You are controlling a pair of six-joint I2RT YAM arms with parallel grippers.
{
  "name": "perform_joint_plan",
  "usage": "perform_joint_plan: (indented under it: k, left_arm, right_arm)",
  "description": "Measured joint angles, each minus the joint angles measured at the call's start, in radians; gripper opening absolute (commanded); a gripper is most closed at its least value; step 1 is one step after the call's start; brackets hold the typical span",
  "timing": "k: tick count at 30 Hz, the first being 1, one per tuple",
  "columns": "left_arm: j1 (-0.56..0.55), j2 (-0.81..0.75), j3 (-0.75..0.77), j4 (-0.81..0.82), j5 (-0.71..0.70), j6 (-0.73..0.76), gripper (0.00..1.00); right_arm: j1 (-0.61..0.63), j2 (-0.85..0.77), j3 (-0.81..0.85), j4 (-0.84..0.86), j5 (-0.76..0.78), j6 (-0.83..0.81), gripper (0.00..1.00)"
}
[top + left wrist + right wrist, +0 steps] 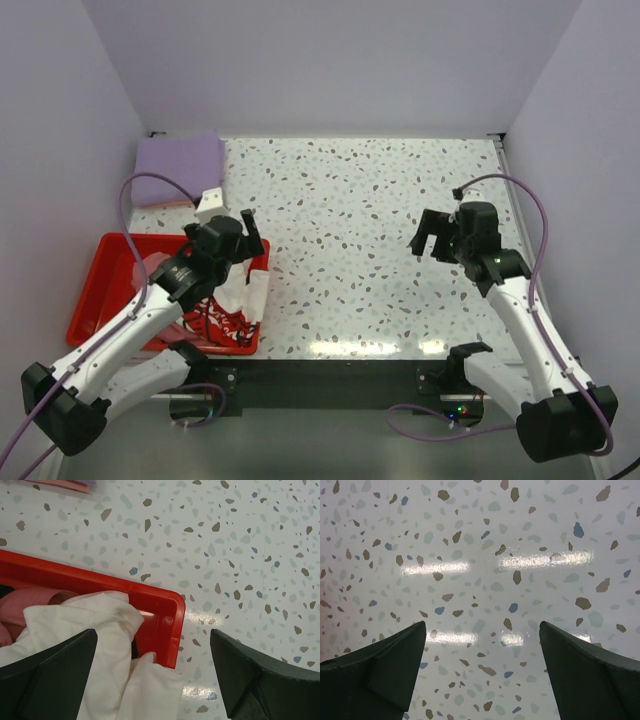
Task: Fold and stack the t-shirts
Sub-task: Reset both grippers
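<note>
A white t-shirt with red print [232,305] lies in the red tray [100,285] and hangs over its right rim. In the left wrist view the white cloth [115,670] spills over the tray corner [167,625], with pink cloth [25,607] behind it. A folded lavender t-shirt [180,160] lies at the far left corner. My left gripper [248,232] is open above the tray's right rim, holding nothing. My right gripper [432,236] is open and empty over bare table at the right.
The speckled tabletop [380,220] stretches between the arms. Walls close the left, right and back sides. A white box-like part [210,203] sits near the lavender shirt. The table's front edge runs just ahead of the arm bases.
</note>
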Motion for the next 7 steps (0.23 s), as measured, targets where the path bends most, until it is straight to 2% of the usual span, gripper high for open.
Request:
perform_joint_plan:
  k: [7]
  left_arm:
    - [0.000,-0.033,0.000,-0.005,-0.030,-0.015,1.00]
  right_arm:
    - [0.000,-0.120,-0.057,0.038,0.005,0.000,0.99]
